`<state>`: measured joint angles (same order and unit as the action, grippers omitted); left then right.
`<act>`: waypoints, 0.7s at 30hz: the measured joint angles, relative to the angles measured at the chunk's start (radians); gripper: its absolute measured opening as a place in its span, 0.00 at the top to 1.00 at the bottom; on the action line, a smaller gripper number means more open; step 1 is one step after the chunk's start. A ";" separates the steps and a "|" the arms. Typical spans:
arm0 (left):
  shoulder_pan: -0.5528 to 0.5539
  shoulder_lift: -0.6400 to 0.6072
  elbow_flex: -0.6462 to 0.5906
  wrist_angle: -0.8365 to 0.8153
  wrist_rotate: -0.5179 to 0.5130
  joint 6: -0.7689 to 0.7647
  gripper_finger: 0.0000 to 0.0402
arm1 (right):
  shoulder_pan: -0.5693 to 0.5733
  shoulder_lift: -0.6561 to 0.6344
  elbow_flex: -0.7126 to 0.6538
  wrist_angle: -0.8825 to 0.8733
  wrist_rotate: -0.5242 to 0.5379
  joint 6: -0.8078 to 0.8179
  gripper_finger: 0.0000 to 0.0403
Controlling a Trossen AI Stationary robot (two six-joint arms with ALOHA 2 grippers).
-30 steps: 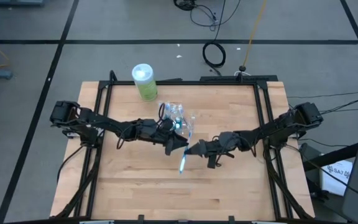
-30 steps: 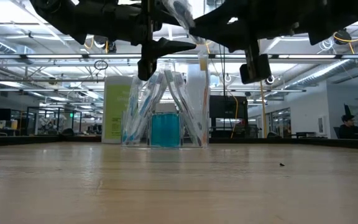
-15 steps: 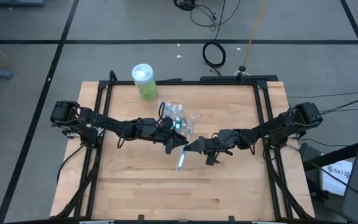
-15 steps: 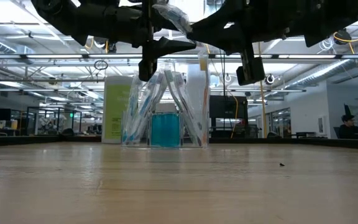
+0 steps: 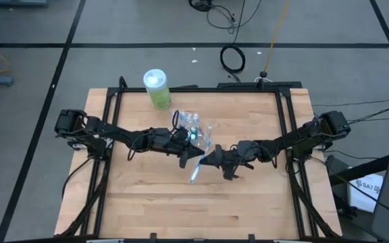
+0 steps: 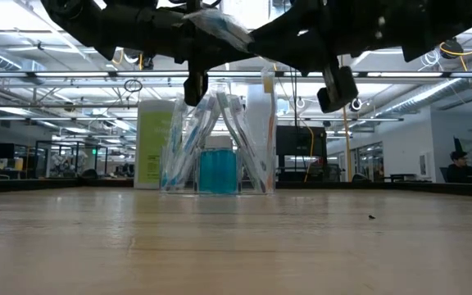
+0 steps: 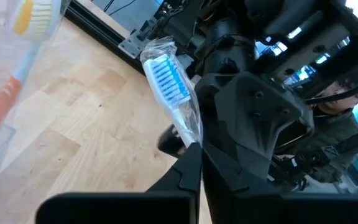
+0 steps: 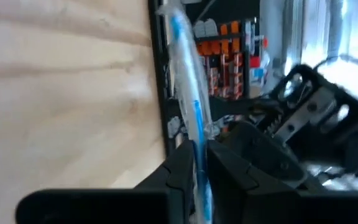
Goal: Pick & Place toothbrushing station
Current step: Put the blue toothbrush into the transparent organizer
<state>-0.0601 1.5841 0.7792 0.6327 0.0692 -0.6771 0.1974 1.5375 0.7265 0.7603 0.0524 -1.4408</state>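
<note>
A blue-and-white toothbrush in a clear wrapper hangs above the table's middle, between both grippers. My left gripper comes from the table's left and is shut on it. My right gripper comes from the right and also has it between its fingers. Just behind them a clear holder with several toothbrushes stands on the table. In the low view the wrapped toothbrush shows high up under the arms, in front of the holder. My left gripper pinches the wrapped toothbrush between its two fingers on the neck below the bristle head, coming about level from the table's left, across the brush. The brush is lifted clear of the table. My right gripper has the toothbrush's wrapped handle between its two fingers, coming level from the table's right, across the brush and close to the left fingers. The brush's free end sticks out toward the near edge, clear of the table.
A green bottle with a white cap stands at the far left of the wooden table. A black frame rail runs around the table. Bare wood lies toward the near edge.
My left gripper has shut on the toothbrush that my right gripper holds. My right gripper has rolled at the wrist, and the brush's free end has swung a little toward the table's left. Both hands have stayed in place.
</note>
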 joint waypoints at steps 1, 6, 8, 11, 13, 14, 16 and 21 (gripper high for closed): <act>0.000 0.000 0.000 0.000 0.000 0.004 0.97 | 0.000 0.000 0.000 -0.001 0.002 0.049 0.90; 0.000 0.000 0.000 -0.002 0.000 0.017 0.98 | 0.000 0.000 0.000 -0.001 0.003 0.251 0.86; 0.000 0.000 0.000 -0.006 0.000 0.019 0.98 | 0.005 0.000 0.000 -0.001 0.006 0.281 0.85; 0.000 0.000 0.000 -0.009 0.000 0.022 0.99 | 0.023 -0.005 0.000 -0.009 0.083 0.298 0.84; 0.000 0.000 0.000 -0.010 -0.001 0.027 0.99 | 0.043 -0.008 0.000 -0.016 0.176 0.303 0.84; 0.000 0.000 0.000 -0.011 -0.002 0.028 0.98 | 0.054 -0.010 0.000 -0.026 0.225 0.301 0.84; 0.000 0.000 0.000 -0.017 -0.002 0.029 0.98 | 0.077 -0.022 0.000 -0.057 0.303 0.297 0.84; -0.001 0.000 0.000 -0.028 0.001 0.042 0.98 | 0.125 -0.056 -0.001 -0.147 0.333 0.335 0.84</act>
<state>-0.0606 1.5841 0.7795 0.6047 0.0702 -0.6356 0.3226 1.4815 0.7254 0.6133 0.3858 -1.1057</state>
